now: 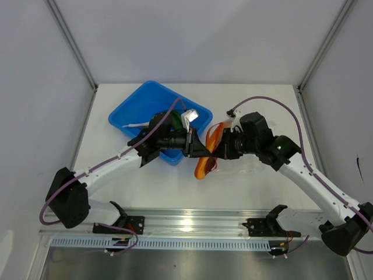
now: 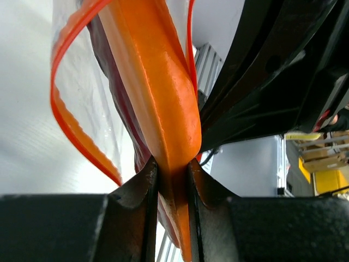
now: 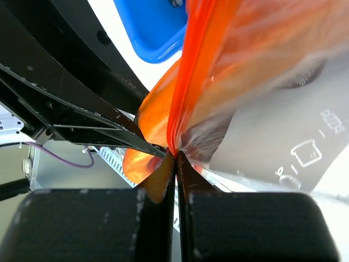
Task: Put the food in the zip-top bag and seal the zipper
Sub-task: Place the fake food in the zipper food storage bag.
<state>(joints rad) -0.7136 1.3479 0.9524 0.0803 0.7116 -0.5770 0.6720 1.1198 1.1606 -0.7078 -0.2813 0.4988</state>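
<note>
My left gripper [image 1: 196, 144] [image 2: 173, 164] is shut on the oval orange and purple-red slice [image 1: 204, 166] [image 2: 158, 82], held on edge above the table. The slice's far end lies within the open mouth of the clear zip-top bag [image 1: 247, 166] [image 3: 283, 82]. The orange-red zipper strip [image 1: 214, 133] [image 2: 65, 114] loops around it. My right gripper [image 1: 224, 147] [image 3: 175, 155] is shut on the zipper strip [image 3: 182, 87] at the bag's mouth. The slice also shows in the right wrist view [image 3: 146, 123]. Green food [image 1: 175, 119] and a white-stemmed piece [image 1: 137, 125] lie in the blue tray.
The blue tray [image 1: 125, 114] [image 3: 152, 27] stands at the back left, right behind my left gripper. My left wrist camera is over its right rim. The metal rail [image 1: 186, 224] runs along the near edge. White walls enclose the table.
</note>
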